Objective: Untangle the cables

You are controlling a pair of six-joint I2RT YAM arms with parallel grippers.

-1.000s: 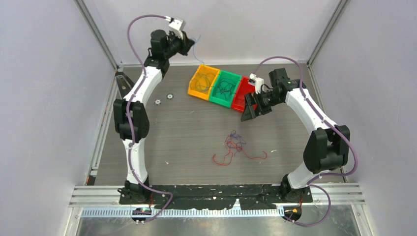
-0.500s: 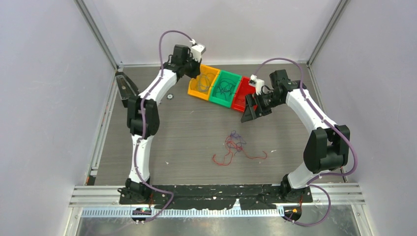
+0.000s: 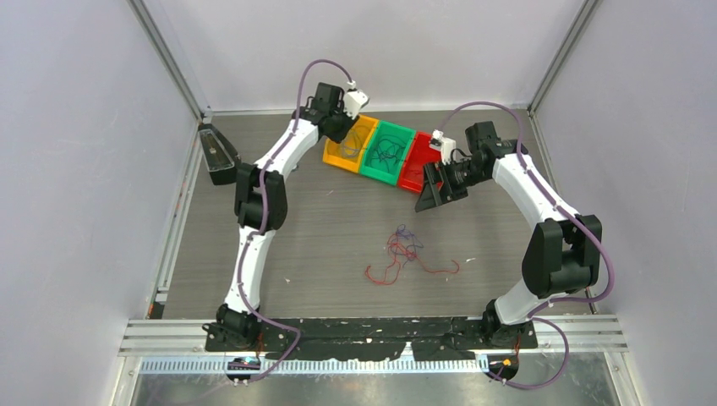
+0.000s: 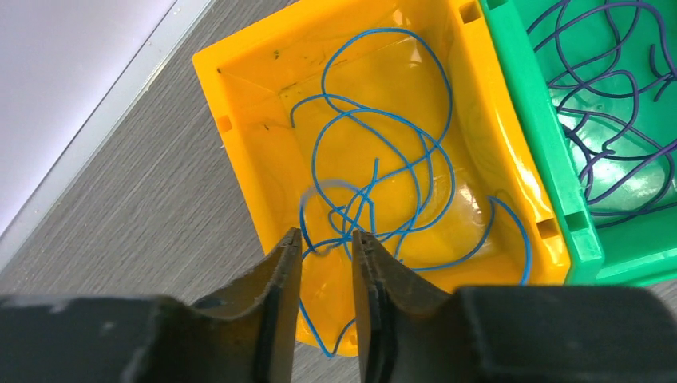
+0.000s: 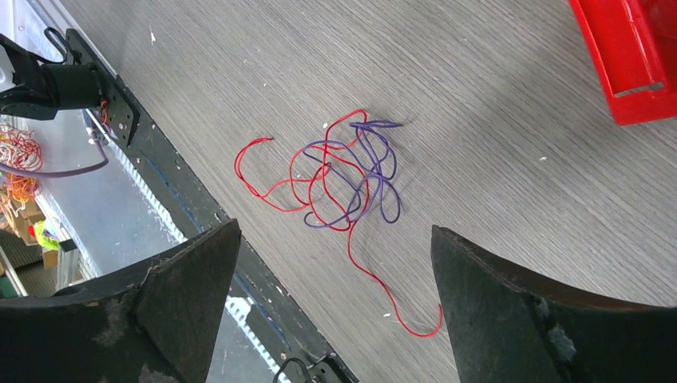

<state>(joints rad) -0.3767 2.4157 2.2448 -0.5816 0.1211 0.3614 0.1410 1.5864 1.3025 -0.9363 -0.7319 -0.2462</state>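
Grey wood-grain laminate covers the counter [image 3: 330,220], matte and finely streaked. Toward its far side three glossy moulded plastic bins sit in a touching row: a yellow bin [image 4: 247,159] on the left, a green bin [image 4: 543,136] in the middle and a red bin [image 5: 631,48] on the right. All are rectangular with sloping walls, and the yellow and green ones show small square slots in their rims. Blue cables [image 4: 374,179], hair-thin and springy, loop in loose curls across the yellow bin's floor, and purple cables [image 4: 615,120] curl the same way in the green one. The left tool [image 4: 325,234] hangs above the yellow bin, its two black tapered fingers a narrow slit apart, wider than any strand. One blurred pale blue loop rises by the tips, and whether it touches them cannot be told. A red and purple tangle [image 5: 351,175] lies flat on the bare counter near its middle, with red tails straggling out to left and right. The right tool [image 5: 335,227] hovers beside the red bin's near corner, spread wide with nothing between its broad, scuffed black fingers. It is well apart from the tangle.
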